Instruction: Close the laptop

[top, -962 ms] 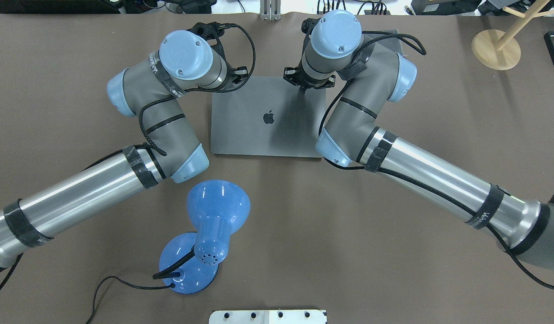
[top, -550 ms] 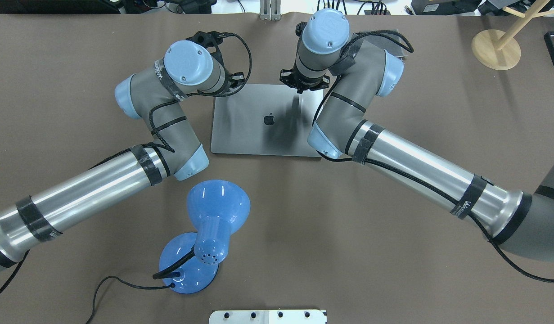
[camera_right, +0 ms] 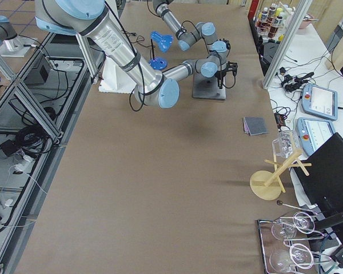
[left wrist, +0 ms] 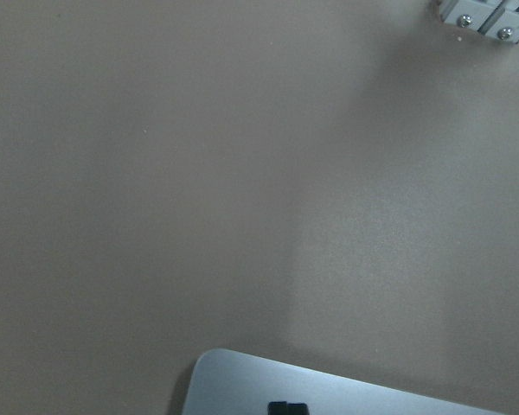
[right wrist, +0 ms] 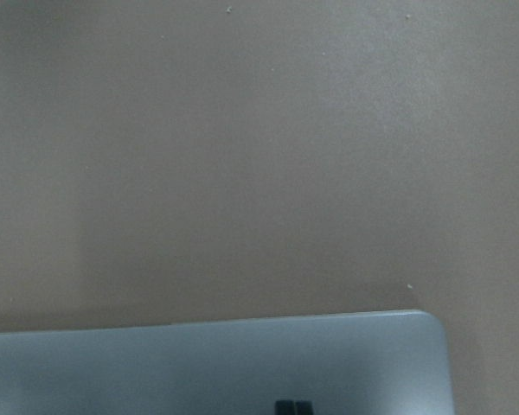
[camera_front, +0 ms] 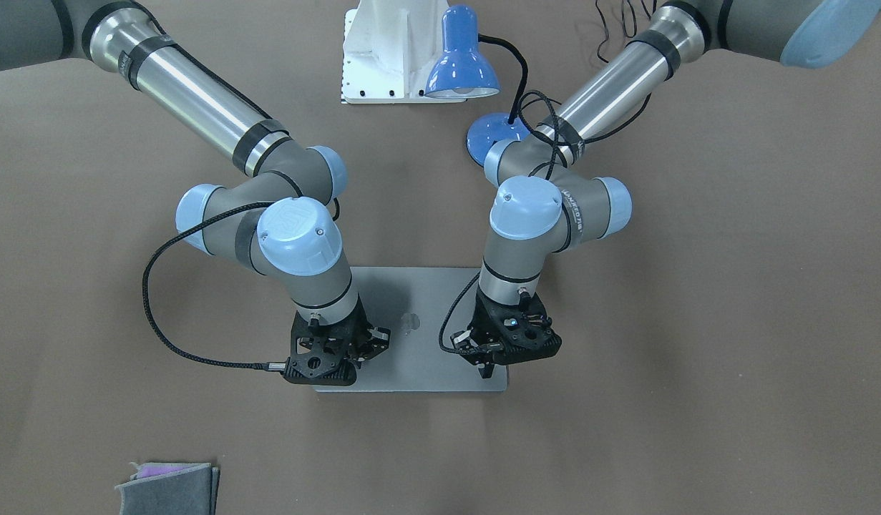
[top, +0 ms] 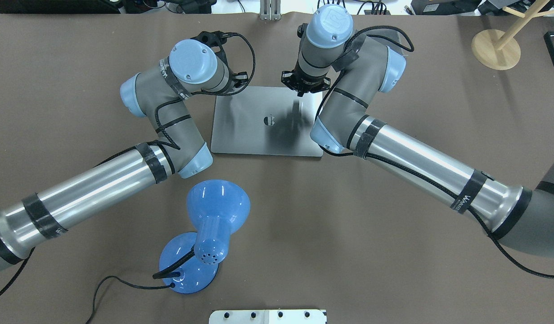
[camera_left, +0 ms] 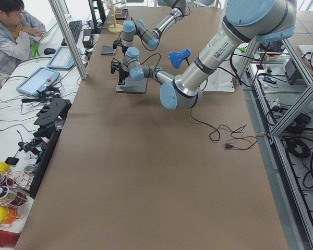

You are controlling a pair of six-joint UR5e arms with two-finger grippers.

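My left gripper (camera_front: 486, 368) has its fingers pinched together with nothing between them, tip pointing down over the far left corner of the laptop (top: 258, 135). My left wrist camera shows only that rounded corner, bare table (top: 78, 67) beyond it and a bit of metal with screws. The laptop sits in the middle of the table, between my two arms, with the lamp (top: 213, 225) nearer my base. Its grey lid faces up, logo showing, and lies flat or very nearly so; I cannot tell whether a sliver of gap remains at the far edge. I judge it a stiff metal slab, heavy enough in the base not to skate about, with a smooth lid my pads would slip on and a glass screen underneath that would not forgive a hard push. So there is no need to grasp it: I would press lightly with closed tips near the far corners, load shared by both sides, and keep off the middle of the lid. My right gripper (top: 299, 91) is likewise closed and empty, tip down at the far right part of the lid; I cannot say whether it touches.
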